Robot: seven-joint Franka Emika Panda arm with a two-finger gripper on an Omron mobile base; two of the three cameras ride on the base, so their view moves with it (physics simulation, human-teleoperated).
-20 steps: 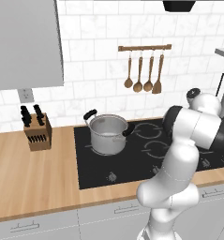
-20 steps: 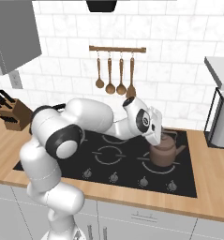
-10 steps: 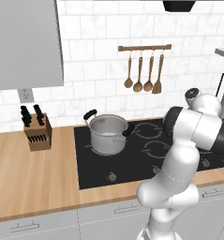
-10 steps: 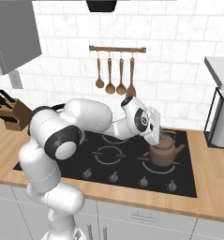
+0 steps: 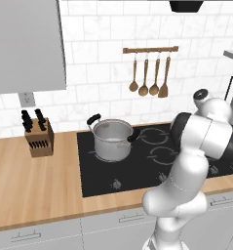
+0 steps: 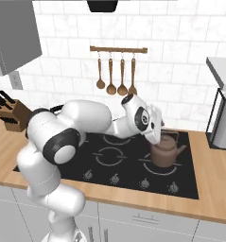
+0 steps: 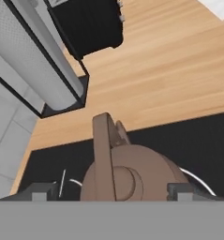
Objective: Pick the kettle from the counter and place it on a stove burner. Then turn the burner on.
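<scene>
Two dark finger tips of the pincer (image 7: 111,191) stood well apart, one on either side of the small squat brown-bronze metal kettle (image 6: 165,152), so the pincer was open and held nothing. In the hand view the kettle's body sat directly between and just beyond the tips, its arched top handle (image 7: 103,150) running along the camera's line of sight, crosswise to the gap between the tips. The kettle rested on the flat black glass cooktop (image 6: 126,165), over a thin grey-lined circular burner ring (image 6: 158,168) near the cooktop's right edge, with the light tan wood-grain surface (image 6: 212,176) just beyond it. Judging from this, placement looked finished and the burner's small round control knobs (image 6: 144,183) along the cooktop's front edge were the next concern.
</scene>
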